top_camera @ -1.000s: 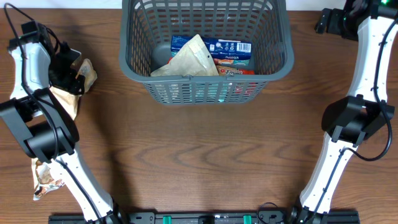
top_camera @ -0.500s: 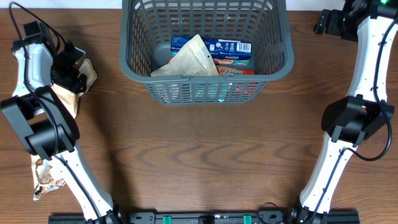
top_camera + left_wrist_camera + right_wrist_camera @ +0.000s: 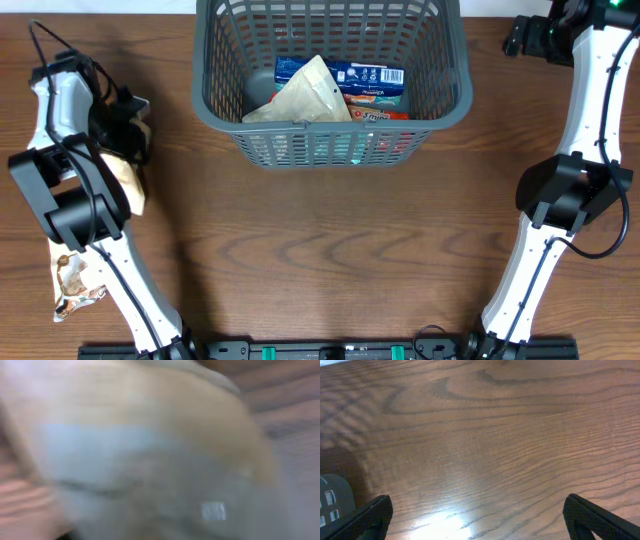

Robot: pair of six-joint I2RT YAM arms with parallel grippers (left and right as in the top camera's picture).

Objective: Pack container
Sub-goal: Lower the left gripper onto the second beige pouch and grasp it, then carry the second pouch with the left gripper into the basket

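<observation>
The container [image 3: 330,148] sits far-centre on the table [image 3: 330,260], partly packed with a tan pouch [image 3: 305,98], a blue packet [image 3: 365,75] and a red packet [image 3: 390,113]. Still outside it are a tan bag [image 3: 125,175] at the left gripper [image 3: 122,112], whose grip I cannot tell through the blur, and a crumpled wrapper [image 3: 75,285]. The right gripper [image 3: 480,515] gapes empty.

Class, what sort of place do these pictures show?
Probably a robot lab workbench: two white-and-black robot arms, left and right, stand at a brown wood-grain table holding a large dark grey plastic lattice basket of snack packets.
</observation>
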